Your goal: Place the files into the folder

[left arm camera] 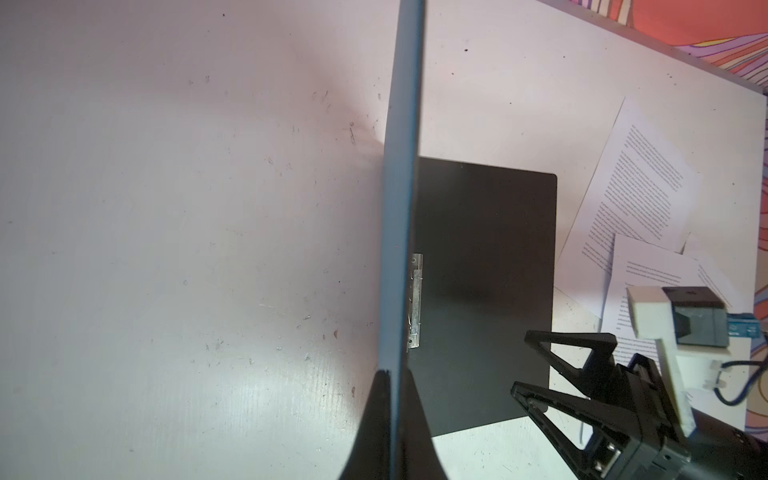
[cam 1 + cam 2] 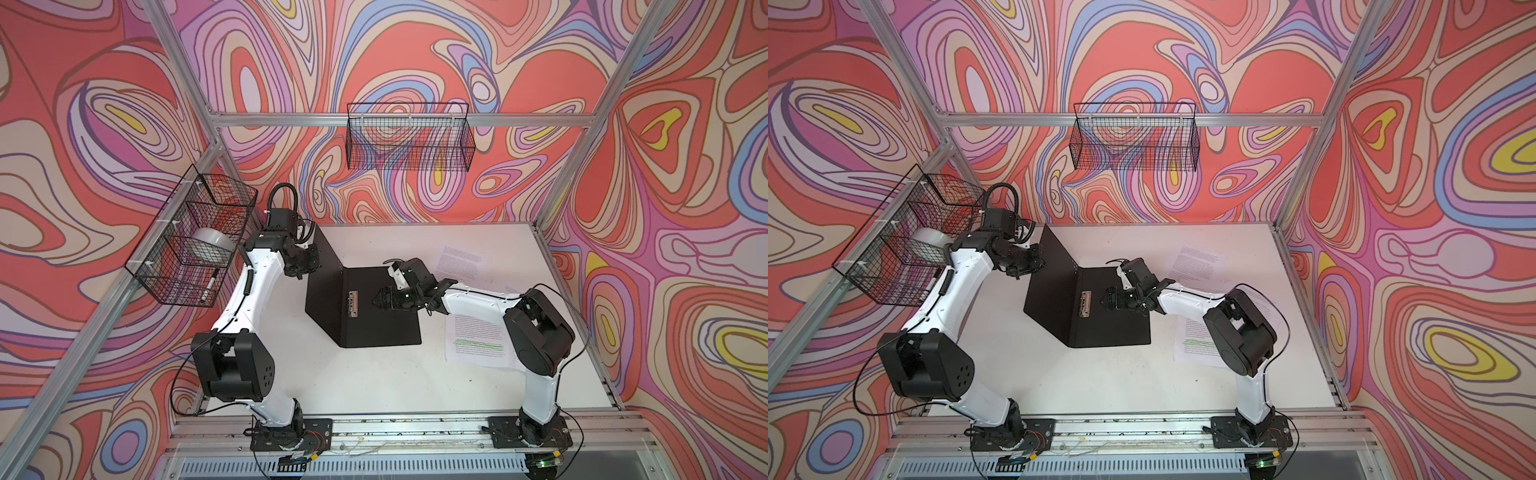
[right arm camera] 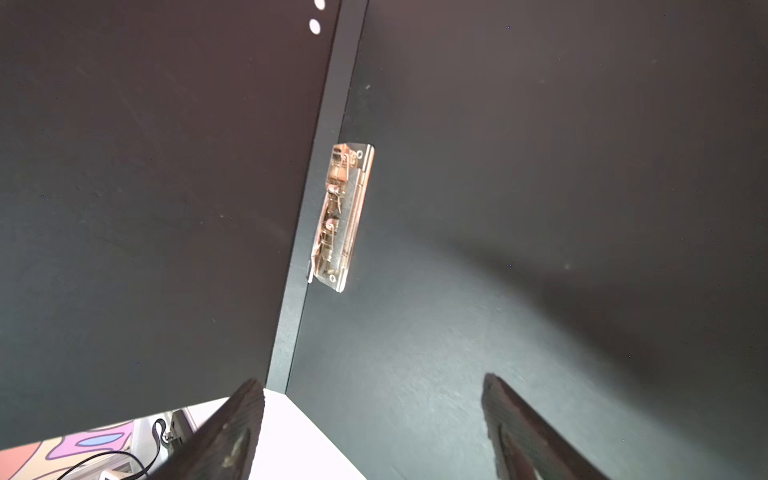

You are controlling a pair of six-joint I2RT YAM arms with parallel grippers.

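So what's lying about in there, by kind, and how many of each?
paper sheets: 3, one mostly hidden under the right arm
folder: 1
wire baskets: 2
tape roll: 1
marker: 1
Total: 8

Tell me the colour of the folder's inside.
Black on both leaves of the folder; shows best in the right wrist view, around the metal clip.

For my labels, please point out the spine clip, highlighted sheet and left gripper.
spine clip (image 3: pixel 343 216): right wrist view, metal middle.
highlighted sheet (image 2: pixel 478 345): a top view, green lines.
left gripper (image 1: pixel 395 376): left wrist view, between fingertips.
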